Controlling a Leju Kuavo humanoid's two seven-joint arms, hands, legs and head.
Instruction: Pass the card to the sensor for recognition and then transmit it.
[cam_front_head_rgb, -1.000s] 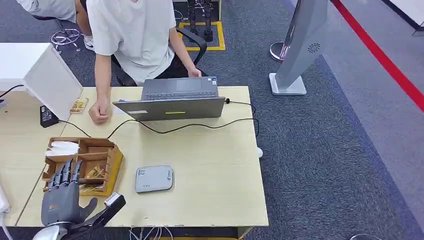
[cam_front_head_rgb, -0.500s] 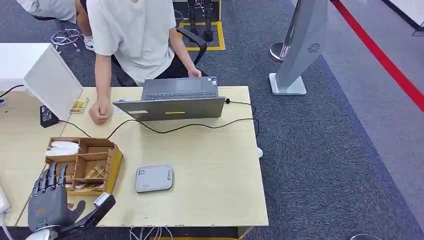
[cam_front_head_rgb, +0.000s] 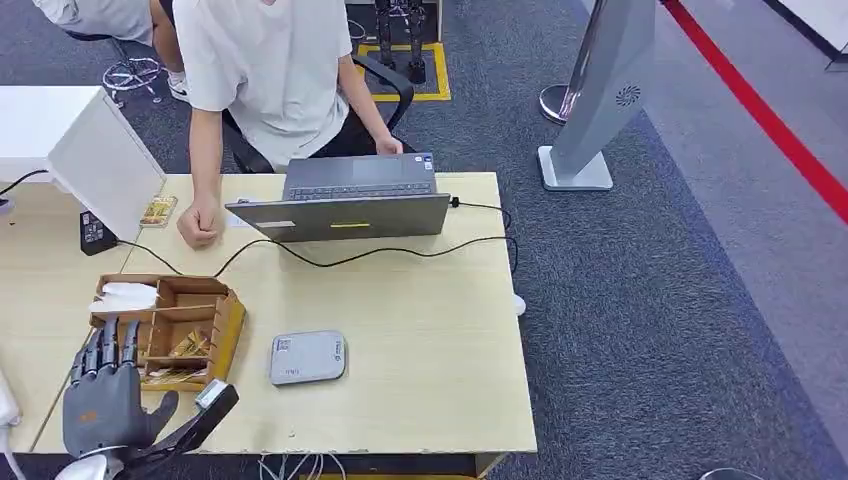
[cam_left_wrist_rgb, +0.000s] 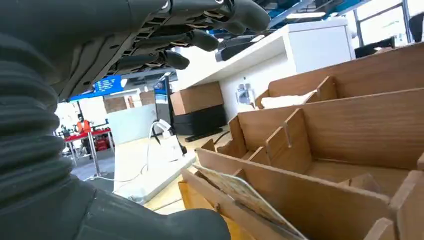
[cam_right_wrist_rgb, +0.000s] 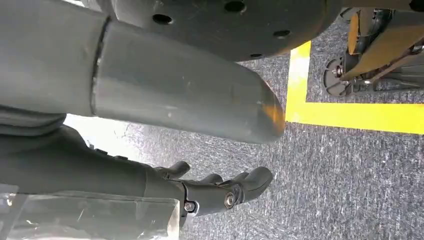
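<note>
A wooden organiser box (cam_front_head_rgb: 232, 318) stands near the table's left front. Cards (cam_front_head_rgb: 189, 346) lie in its near compartments, and one patterned card (cam_left_wrist_rgb: 241, 193) leans against a front divider in the left wrist view. My left hand (cam_front_head_rgb: 104, 394) hovers flat over the box's near left corner, fingers (cam_left_wrist_rgb: 200, 26) spread above the compartments, thumb (cam_left_wrist_rgb: 150, 226) apart, holding nothing. The grey sensor pad (cam_front_head_rgb: 307, 357) lies on the table just right of the box. My right hand (cam_right_wrist_rgb: 220, 192) hangs over the carpet, fingers loosely extended and empty.
A person sits at the far side with a fist (cam_front_head_rgb: 198, 226) on the table behind an open laptop (cam_front_head_rgb: 340, 214). A black cable (cam_front_head_rgb: 380, 254) crosses the table's middle. A white box (cam_front_head_rgb: 95, 150) and a black adapter (cam_front_head_rgb: 95, 232) stand far left.
My left hand has drawn back toward the near left edge, off the middle of the box, and stays spread and empty. The person and the sensor have not moved.
</note>
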